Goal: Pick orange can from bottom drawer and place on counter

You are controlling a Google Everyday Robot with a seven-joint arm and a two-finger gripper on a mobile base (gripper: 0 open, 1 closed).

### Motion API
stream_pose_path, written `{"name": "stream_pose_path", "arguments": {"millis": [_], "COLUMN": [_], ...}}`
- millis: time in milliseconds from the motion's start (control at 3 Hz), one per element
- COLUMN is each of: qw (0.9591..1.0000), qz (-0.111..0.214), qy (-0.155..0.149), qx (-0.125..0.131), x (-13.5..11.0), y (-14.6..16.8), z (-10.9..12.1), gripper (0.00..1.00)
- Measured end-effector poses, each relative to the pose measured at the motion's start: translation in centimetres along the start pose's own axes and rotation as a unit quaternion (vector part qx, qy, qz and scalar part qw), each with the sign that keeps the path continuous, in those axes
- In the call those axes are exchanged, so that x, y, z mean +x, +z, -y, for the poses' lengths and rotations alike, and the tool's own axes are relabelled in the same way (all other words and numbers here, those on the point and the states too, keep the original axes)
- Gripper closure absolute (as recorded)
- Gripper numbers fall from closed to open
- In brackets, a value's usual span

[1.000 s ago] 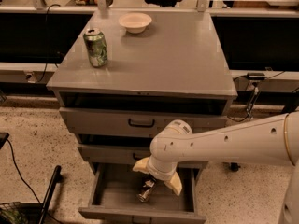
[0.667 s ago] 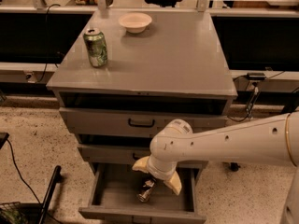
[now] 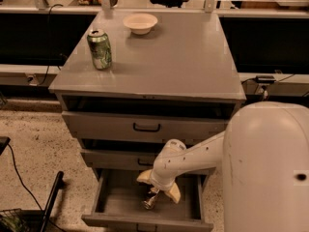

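The gripper [image 3: 158, 187] occupies mid bottom drawer [image 3: 108, 197]; green can [image 3: 99, 49], bowl [image 3: 140, 23] stand on counter [image 3: 183, 62] rear-left.

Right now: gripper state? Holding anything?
Gripper: down in the bottom drawer, at the orange can; open, not gripping it.

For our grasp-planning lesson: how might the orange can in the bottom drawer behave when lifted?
The orange can, under the pincer in the bottom drawer, looks tilted, so it may roll. Its smooth metal skin probably slips and dents easily.
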State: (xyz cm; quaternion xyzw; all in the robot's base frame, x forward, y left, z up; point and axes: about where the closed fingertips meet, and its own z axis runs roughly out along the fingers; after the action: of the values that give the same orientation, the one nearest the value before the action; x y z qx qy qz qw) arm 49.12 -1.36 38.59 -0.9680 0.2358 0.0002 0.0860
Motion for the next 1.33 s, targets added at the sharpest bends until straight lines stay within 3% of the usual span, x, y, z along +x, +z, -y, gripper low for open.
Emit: {"name": "stream_pose_path", "arguments": {"millis": [333,667,1000,1333], "qw": [0.9975,0.9972,0.9961,0.9966], "qz": [0.014,0.014,0.030,0.021], "qy": [0.012,-0.009,0.004,-0.004], "qx": [0.068,0.072,0.083,0.080], "x": [1.0,1.2,1.4,1.7], "y": [3.2,3.5,6.8,11.0], "z": [0.5,-0.2,-0.2,-1.1], "gripper": [0.00,0.00,0.00,0.00]}}
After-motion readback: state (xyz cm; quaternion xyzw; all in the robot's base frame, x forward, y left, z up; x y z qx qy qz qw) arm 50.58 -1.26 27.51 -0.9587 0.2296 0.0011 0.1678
